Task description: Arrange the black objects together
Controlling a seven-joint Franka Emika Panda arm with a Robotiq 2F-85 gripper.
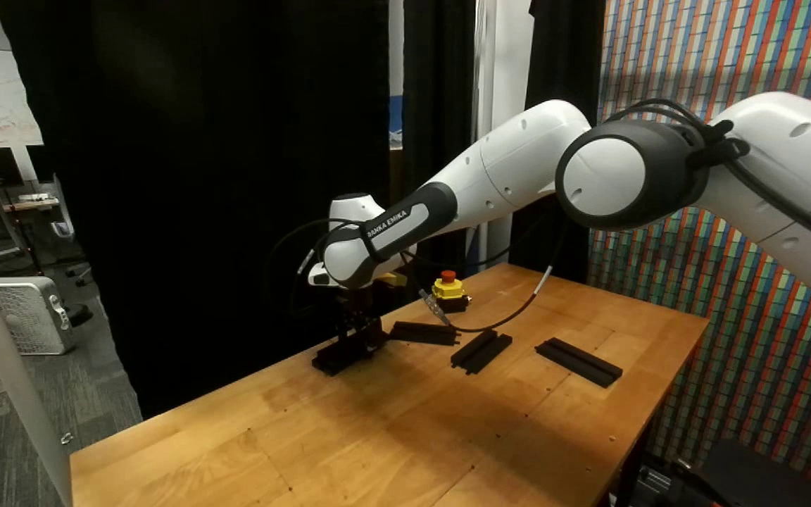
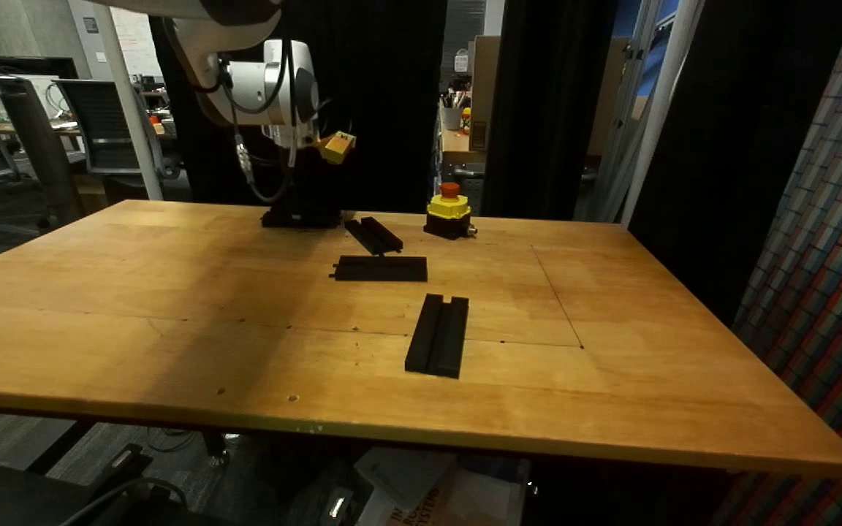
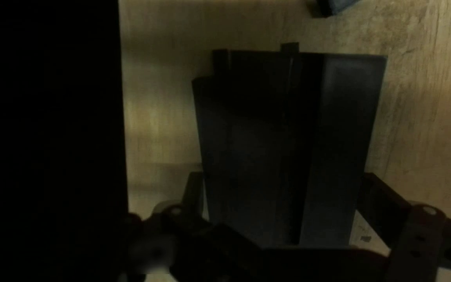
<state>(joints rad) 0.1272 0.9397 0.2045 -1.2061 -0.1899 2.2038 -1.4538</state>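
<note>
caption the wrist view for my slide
Gripper astride a grooved black bar, perhaps two, on the wooden table.

"RANKA EMIKA" on arm (image 1: 518,158); "SYSTEMS" on paper (image 2: 461,500).

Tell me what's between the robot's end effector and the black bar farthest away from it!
First one black bar, then another black bar; both exterior views show them.

In an exterior view, your end effector (image 1: 360,332) is low at one black bar (image 1: 335,358) on the bench (image 1: 342,440) | just right of it, a second black bar (image 1: 421,333) | farther right, a third bar (image 1: 481,351) | farthest right, a fourth bar (image 1: 579,362) | behind the bars, a red-topped yellow button (image 1: 448,288)
</note>
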